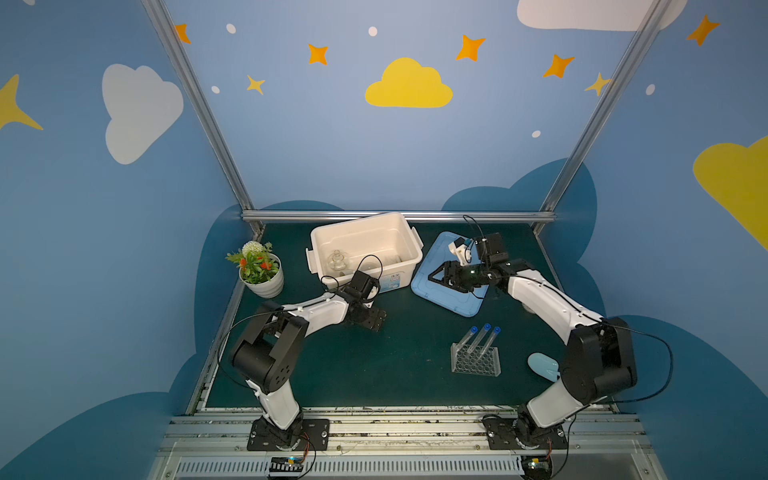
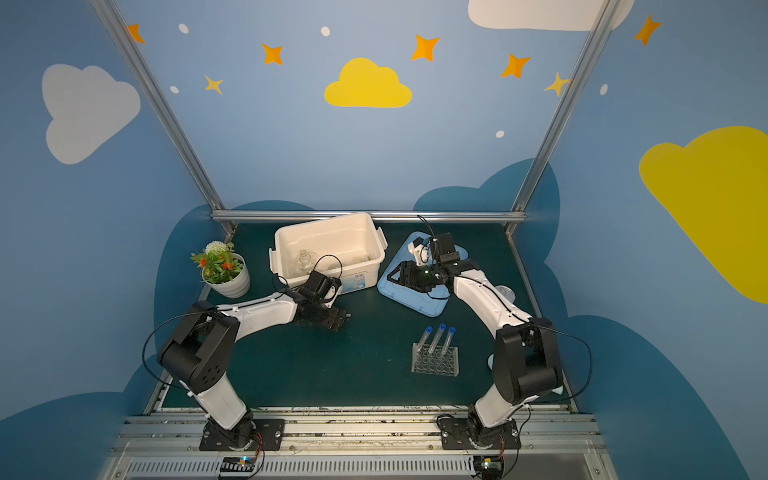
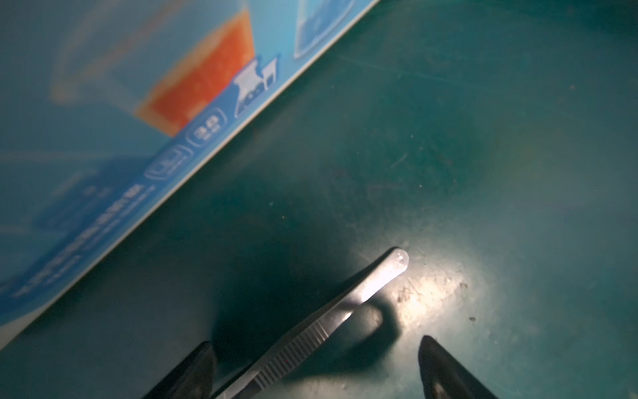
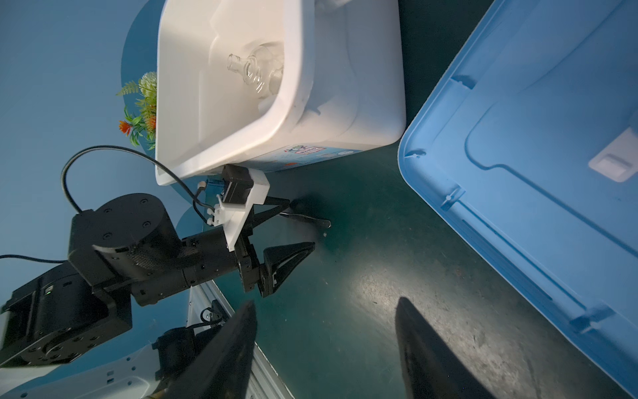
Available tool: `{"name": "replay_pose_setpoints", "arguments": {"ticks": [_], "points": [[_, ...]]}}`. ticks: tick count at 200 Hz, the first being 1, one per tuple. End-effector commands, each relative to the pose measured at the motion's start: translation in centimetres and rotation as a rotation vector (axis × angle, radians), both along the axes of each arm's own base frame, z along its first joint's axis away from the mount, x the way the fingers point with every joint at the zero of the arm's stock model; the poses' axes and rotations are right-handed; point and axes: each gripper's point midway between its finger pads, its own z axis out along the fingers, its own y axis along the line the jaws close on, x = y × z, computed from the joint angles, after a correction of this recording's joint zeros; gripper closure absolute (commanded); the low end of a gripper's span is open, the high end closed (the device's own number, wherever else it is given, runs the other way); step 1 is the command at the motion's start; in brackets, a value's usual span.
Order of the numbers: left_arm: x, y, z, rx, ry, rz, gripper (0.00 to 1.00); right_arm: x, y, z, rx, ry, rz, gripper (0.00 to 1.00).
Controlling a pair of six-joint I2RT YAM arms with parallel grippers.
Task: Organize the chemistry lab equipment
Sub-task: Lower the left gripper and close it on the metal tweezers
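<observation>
Running off frame: tweezers (image 3: 362, 290), straddled by left hand (image 3: 316, 342).

Three test tubes (image 1: 480, 338); one each of rack (image 1: 478, 363), flask (image 1: 336, 261), tweezers (image 3: 310, 331), bin (image 1: 365, 241), lid (image 1: 449, 297), perhaps a bowl (image 2: 506, 293).

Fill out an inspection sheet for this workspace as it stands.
Surface: dark green mat, scuffed; no spills seen.
Job's things: round glass flask inside the open white bin; three blue-capped test tubes leaning in the clear rack; metal tweezers flat on the mat; blue lid lying beside the bin.
Clutter: potted plant; pale blue scoop, partly behind the right arm.
Grippers: left gripper open, fingers either side of the tweezers, not touching; right gripper open, empty, by the lid.
Cables: black cable loops at each wrist; no snag seen.
Surroundings: painted blue walls, aluminium frame.
</observation>
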Motion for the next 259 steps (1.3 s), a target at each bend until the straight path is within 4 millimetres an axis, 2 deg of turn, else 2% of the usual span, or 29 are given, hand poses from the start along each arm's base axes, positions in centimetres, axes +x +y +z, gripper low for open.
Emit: {"name": "replay_pose_setpoints", "arguments": {"ticks": [1, 20, 46, 103, 130, 154, 194, 259], "points": [[-0.4, -0.1, -0.3, -0.012, 0.04, -0.007, 0.16, 0.3, 0.0, -0.4, 0.001, 0.0, 0.006, 0.36], [-1.0, -0.2, -0.4, -0.022, 0.062, -0.014, 0.24, 0.3, 0.1, -0.6, 0.002, 0.005, 0.007, 0.36], [-1.5, -0.2, -0.6, -0.021, 0.081, -0.016, 0.42, 0.3, 0.1, -0.8, 0.003, 0.022, 0.008, 0.36], [-2.3, 0.1, -1.4, -0.013, 0.118, -0.008, 0.45, 0.3, 0.1, -0.9, -0.004, 0.028, 0.01, 0.36], [-2.4, 0.1, -1.5, 0.001, 0.134, 0.008, 0.54, 0.3, 0.0, -1.0, -0.004, 0.03, 0.009, 0.36], [-2.7, 0.9, -2.2, 0.05, 0.15, 0.051, 0.54, 0.3, 0.0, -1.0, -0.001, 0.032, 0.009, 0.36], [-3.6, 1.2, -3.1, 0.102, 0.182, 0.074, 0.56, 0.4, 0.1, -1.1, 0.001, 0.036, 0.012, 0.36], [-4.0, 1.0, -3.8, 0.126, 0.202, 0.082, 0.69, 0.2, -0.2, -1.1, 0.001, 0.045, 0.013, 0.36]]}}
